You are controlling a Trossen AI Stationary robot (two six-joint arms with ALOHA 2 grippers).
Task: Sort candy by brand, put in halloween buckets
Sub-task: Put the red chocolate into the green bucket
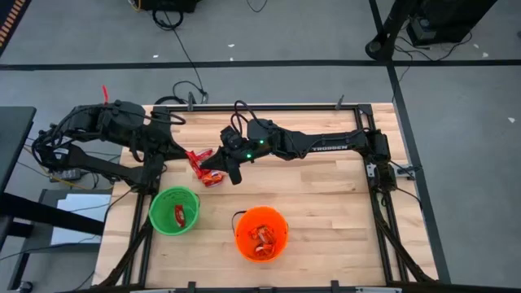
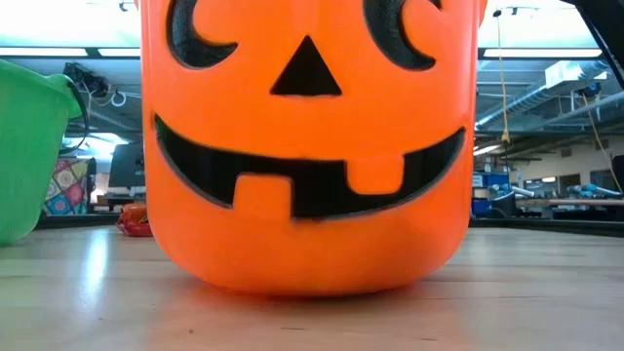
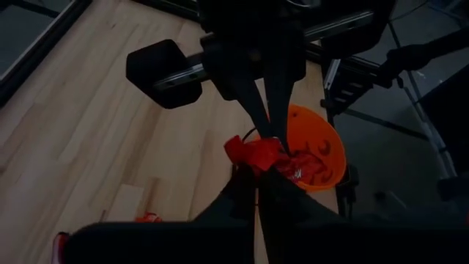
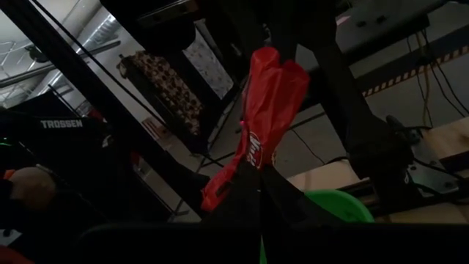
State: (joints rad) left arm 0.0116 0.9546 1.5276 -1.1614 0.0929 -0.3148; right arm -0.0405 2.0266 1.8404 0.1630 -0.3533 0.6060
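Note:
A red-wrapped candy [image 1: 196, 158] hangs over the table's middle, between my two grippers. My left gripper [image 1: 188, 153] comes from the table's left and is shut on it. My right gripper [image 1: 215, 156] comes from the right and is shut on it too. An orange-and-red candy [image 1: 213, 178] lies flat on the table just nearer than them. The green bucket [image 1: 174, 211] stands on its base at the near left with a red candy inside. The orange bucket [image 1: 261, 233] stands to its right, holding several orange candies. My left gripper pinches one end of the red wrapper [image 3: 249, 163] between its two fingers, coming from the table's left. The candy is lifted clear of the table. My right gripper pinches the wrapper's other end [image 4: 233, 174] between its two fingers, coming from the table's right. The wrapper [image 4: 265, 103] stretches from its fingers to the left gripper's.
The low view is filled by the orange bucket's pumpkin face [image 2: 310, 146], with the green bucket [image 2: 29, 146] at its left and a candy [image 2: 134, 219] on the table behind. Metal frame rails run along the table's edges [image 1: 376, 175].

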